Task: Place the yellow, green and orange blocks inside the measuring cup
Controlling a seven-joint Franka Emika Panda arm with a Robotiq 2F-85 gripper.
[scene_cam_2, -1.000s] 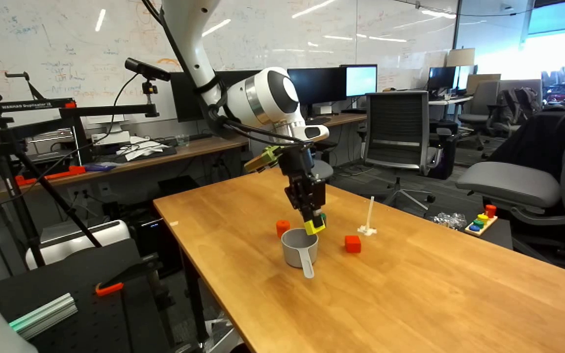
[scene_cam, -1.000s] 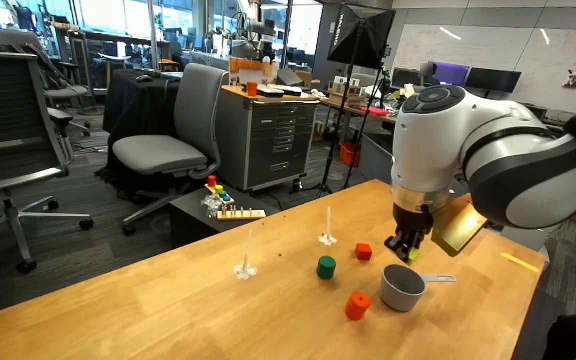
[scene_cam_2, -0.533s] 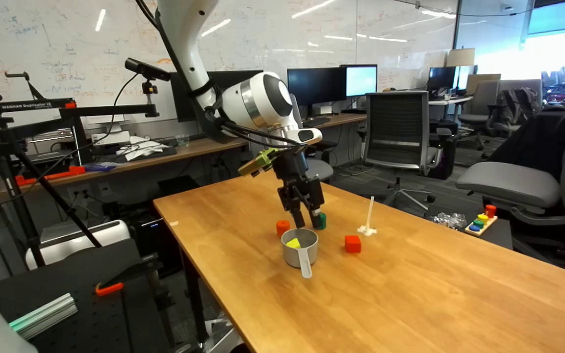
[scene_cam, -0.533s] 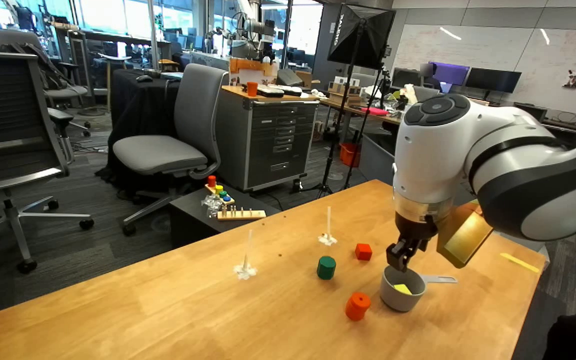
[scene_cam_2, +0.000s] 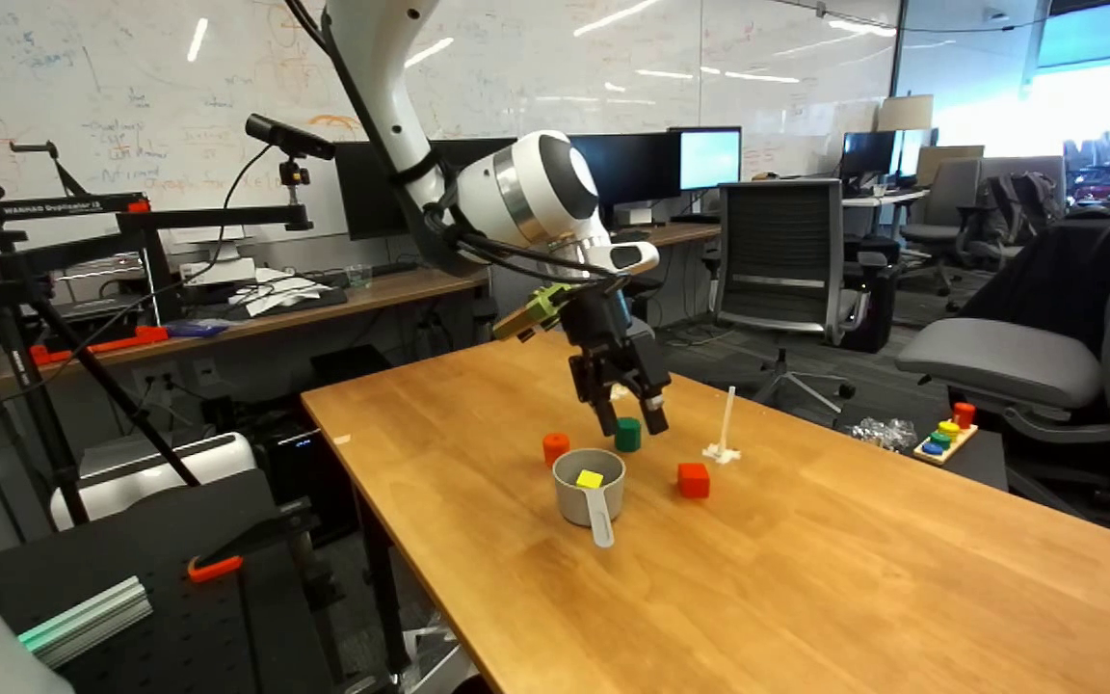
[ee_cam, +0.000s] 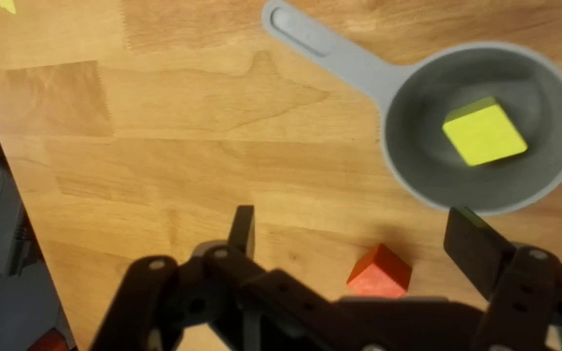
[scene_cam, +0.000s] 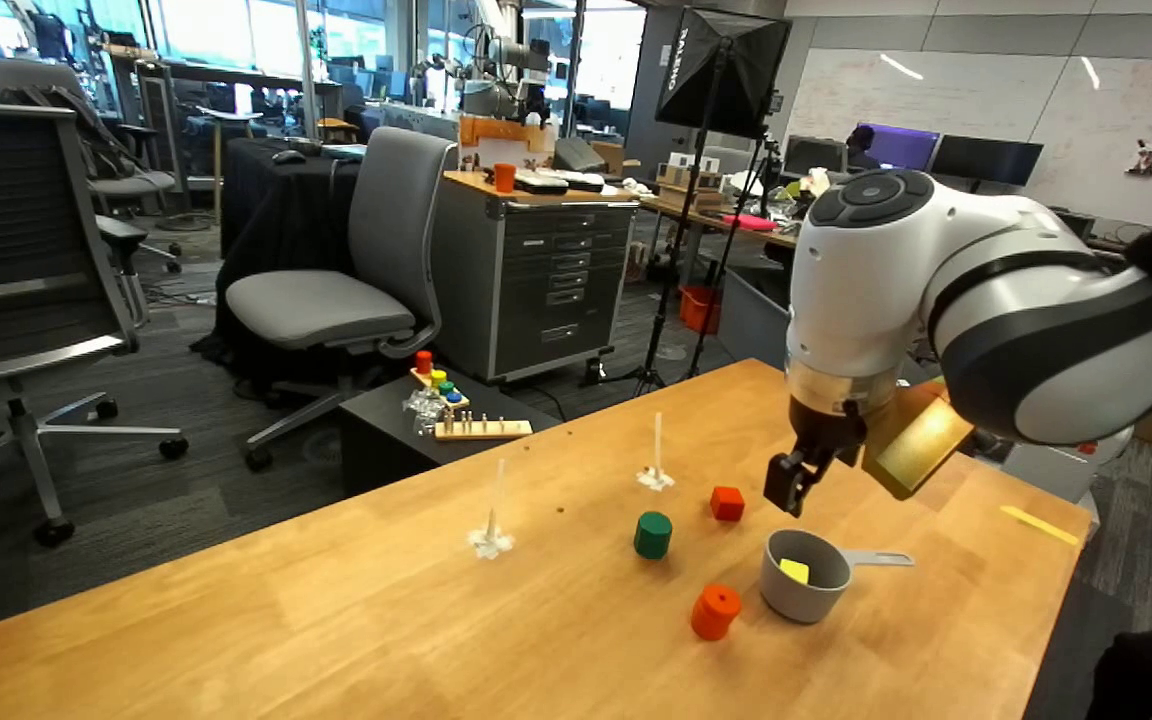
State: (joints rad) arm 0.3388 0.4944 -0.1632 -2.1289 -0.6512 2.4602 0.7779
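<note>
The yellow block (ee_cam: pixel 486 134) lies tilted inside the grey measuring cup (ee_cam: pixel 330 46), whose handle points away to one side. A green block (scene_cam: pixel 652 536), cylindrical in shape, stands on the table beyond the cup. Close beside the cup is the orange block (scene_cam: pixel 715 612), also rounded; both show in both exterior views, while the orange one is out of the wrist view. My gripper (scene_cam_2: pixel 632 422) hangs above the table near the cup's rim, fingers spread wide with nothing held. In the wrist view the cup sits ahead of the right finger (ee_cam: pixel 476 253).
A small red cube (ee_cam: pixel 381 273) rests on the table below the gap between my fingers. Two thin pale sticks (scene_cam: pixel 657 450) stand upright, stuck to the table (scene_cam: pixel 336 600). Yellow tape (scene_cam: pixel 1039 526) marks the table near its edge.
The jaws have opened and the yellow block has dropped from them into the cup, where it has shifted a little. My gripper dipped, then rose off the cup.
</note>
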